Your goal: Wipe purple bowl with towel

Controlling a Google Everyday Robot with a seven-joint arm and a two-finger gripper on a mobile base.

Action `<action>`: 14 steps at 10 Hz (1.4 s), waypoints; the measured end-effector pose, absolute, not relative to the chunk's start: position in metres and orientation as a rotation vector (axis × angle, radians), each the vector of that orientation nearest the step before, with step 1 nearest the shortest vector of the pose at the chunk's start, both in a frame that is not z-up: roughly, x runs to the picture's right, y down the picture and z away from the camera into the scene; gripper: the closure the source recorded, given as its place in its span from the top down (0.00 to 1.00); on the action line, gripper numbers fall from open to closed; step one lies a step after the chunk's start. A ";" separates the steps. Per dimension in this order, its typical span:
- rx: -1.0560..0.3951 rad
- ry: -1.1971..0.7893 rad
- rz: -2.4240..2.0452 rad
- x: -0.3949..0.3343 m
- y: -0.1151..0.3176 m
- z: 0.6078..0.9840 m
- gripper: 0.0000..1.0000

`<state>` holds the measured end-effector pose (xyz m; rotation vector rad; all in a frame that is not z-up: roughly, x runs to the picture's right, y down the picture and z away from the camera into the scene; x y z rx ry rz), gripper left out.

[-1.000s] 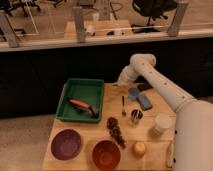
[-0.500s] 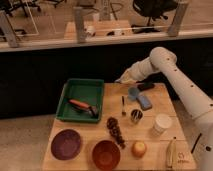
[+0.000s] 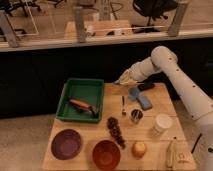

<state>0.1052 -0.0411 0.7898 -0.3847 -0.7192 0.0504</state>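
The purple bowl sits at the table's front left corner, shallow and empty. My gripper hangs over the table's back edge, just right of the green tray and far from the bowl. The arm reaches in from the right. Something pale shows at the gripper's tip, and I cannot tell whether it is the towel. No towel shows lying on the table.
An orange-brown bowl is next to the purple bowl. An orange-handled brush lies in the tray. A blue block, dark blue item, metal cup, white cup, dark cluster and round fruit fill the right half.
The arm's elbow has swung up and to the right, away from the table's right side. The gripper stays near the back edge beside the tray. The objects have not moved.
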 end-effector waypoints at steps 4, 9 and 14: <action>-0.391 -0.859 -0.047 0.076 -0.010 0.778 0.00; -0.334 -1.070 -0.198 0.057 0.032 0.683 0.00; -0.338 -1.216 -0.407 0.008 0.090 0.610 0.00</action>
